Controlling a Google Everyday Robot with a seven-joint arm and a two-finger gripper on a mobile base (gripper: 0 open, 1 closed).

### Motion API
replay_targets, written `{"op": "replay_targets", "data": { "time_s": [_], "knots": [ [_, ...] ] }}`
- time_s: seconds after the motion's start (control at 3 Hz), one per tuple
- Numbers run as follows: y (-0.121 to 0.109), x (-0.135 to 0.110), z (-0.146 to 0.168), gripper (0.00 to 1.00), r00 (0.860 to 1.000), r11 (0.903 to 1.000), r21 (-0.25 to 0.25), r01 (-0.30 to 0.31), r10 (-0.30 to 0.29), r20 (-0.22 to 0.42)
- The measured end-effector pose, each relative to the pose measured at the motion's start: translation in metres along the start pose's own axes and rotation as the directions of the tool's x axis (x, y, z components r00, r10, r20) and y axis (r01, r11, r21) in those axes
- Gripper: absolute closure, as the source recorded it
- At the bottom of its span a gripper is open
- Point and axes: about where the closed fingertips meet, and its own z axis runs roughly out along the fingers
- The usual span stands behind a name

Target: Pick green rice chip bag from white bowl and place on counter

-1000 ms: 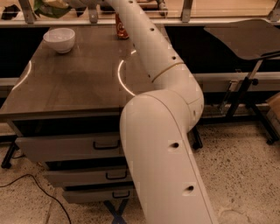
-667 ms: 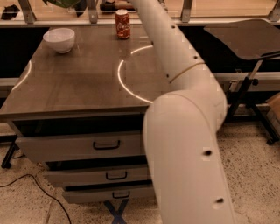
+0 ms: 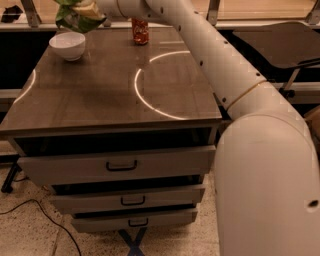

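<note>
In the camera view, the pincer (image 3: 94,7) sits at the top edge of the frame, over the worktop's (image 3: 100,100) far-left corner, clamped on the green rice chip bag (image 3: 75,15). The bag hangs crumpled in the air just above the white bowl (image 3: 67,45). It is clear of the rim, which I judge leaves it free to travel sideways to bare worktop. A red soda can (image 3: 140,31) stands at the far edge, apart from the bowl. The white arm (image 3: 215,65) rises from the near right and stretches diagonally across to that far-left corner, nearly fully extended.
</note>
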Motion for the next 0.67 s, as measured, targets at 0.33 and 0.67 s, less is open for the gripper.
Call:
{"op": "replay_targets", "data": {
  "time_s": [0.33, 0.67],
  "knots": [
    [0.037, 0.004, -0.015, 1.00, 0.999, 0.9981, -0.043, -0.043, 0.044, 0.014],
    [0.068, 0.015, -0.031, 1.00, 0.997, 0.9931, -0.088, -0.077, 0.079, 0.015]
  ]
}}
